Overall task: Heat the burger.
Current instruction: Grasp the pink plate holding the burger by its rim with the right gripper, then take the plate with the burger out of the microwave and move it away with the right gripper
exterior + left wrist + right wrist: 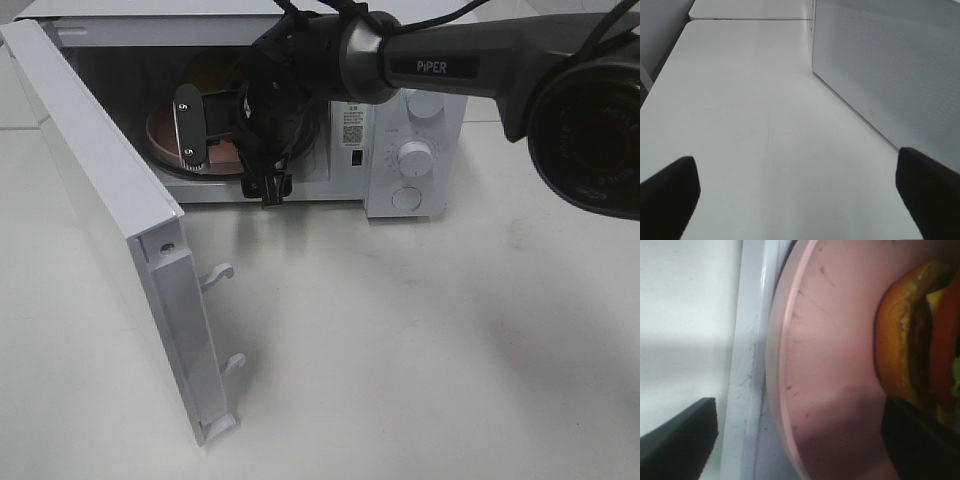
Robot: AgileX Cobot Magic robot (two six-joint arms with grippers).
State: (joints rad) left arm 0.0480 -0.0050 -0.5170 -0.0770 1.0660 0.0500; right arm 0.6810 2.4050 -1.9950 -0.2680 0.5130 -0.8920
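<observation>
- Pink is the plate [830, 365], and it sits inside the white microwave [415, 150], on the cavity floor just past the sill; the burger [915, 340] rests on it, well inside the chamber.
- From the right wrist camera the burger shows a golden-brown bun, a dark patty, a red tomato slice, yellow cheese and a trace of green lettuce. In the high view the arm hides it almost wholly.
- The microwave door [120, 250] stands swung wide toward the camera, its two latch hooks pointing out over the white table [420, 350].
- The right gripper [800, 440] reaches into the cavity mouth with its jaws spread wide, one finger outside the plate rim over the sill and the other close by the burger. It appears to grip nothing, though the finger beside the burger is partly cut off by the frame edge, so contact there cannot be ruled out.
- The left gripper [795, 200] hangs over bare table beside the microwave's open door, jaws wide apart and empty.
- Handling judgement: the burger looks light, soft and loosely stacked, with a glossy bun that could slip, so a pinch on the bun risks squashing it or shearing the layers.
- The stiff plate rim is the safer place to take hold, keeping the plate level.
- With the burger inside, the likely remaining steps are clearing the arm, shutting the door and turning a dial [415, 155].
</observation>
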